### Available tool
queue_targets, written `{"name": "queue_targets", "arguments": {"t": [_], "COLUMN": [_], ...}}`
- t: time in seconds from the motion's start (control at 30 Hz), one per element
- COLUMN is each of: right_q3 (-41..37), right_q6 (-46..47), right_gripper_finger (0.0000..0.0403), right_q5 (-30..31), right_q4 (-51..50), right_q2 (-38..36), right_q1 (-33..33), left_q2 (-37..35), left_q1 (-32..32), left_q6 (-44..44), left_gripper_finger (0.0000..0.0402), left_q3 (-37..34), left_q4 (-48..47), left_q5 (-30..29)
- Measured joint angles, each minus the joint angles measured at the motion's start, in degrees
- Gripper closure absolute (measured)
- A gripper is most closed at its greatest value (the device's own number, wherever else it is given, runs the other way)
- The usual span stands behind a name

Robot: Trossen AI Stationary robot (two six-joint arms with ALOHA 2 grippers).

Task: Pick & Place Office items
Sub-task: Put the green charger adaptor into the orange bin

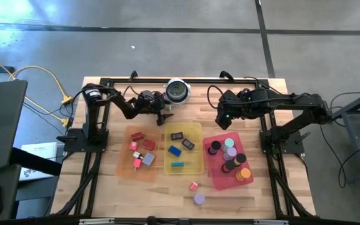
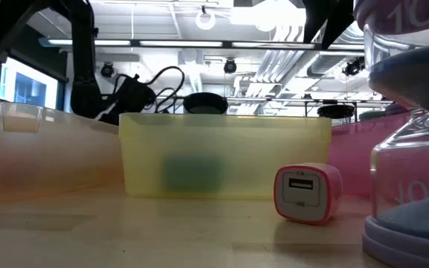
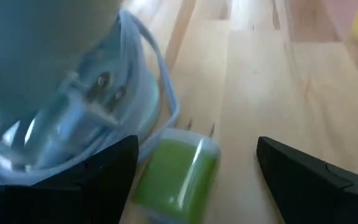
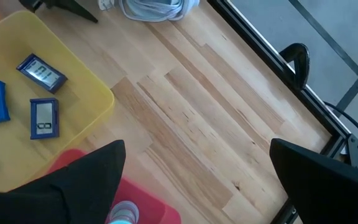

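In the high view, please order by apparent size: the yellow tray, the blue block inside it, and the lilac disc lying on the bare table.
1. Yellow tray, clearly largest.
2. Lilac disc and blue block look about alike; I would not rank them.

Orange tray (image 1: 125,169), yellow tray (image 1: 195,167) and red tray (image 1: 215,180) sit abreast on the wooden table (image 1: 255,194).

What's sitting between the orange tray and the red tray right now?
The yellow tray, holding blue, black and teal blocks, sits between the orange tray and the red tray; the high view shows it.

USB charger before trays (image 1: 183,149); hourglass (image 1: 199,199) obstructs.
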Motion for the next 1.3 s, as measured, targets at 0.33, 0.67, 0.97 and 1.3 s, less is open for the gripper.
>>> {"name": "queue_targets", "arguments": {"t": [0.33,0.67,0.97,1.3], "right_q3": [0.0,0.0,0.0,0.0], "right_q6": [-0.1,-1.1,-1.1,-1.0], "right_gripper_finger": [0.0014,0.0014,0.0014,0.0014], "right_q5": [0.0,0.1,0.1,0.1], "right_q4": [-0.2,-0.2,-0.2,-0.1], "right_q2": [0.0,0.0,0.0,0.0], "right_q1": [0.0,0.0,0.0,0.0], "left_q2": [1.3,1.3,1.3,0.1], "left_q1": [-1.7,-1.5,-1.5,-2.0], "left_q6": [0.4,1.0,4.4,4.8], "left_gripper_finger": [0.0082,0.0146,0.0259,0.0274], "left_q3": [1.7,1.7,1.7,1.5], "left_q4": [0.2,0.1,0.1,0.6], "left_q5": [-3.7,-5.2,-7.2,-7.5]}}
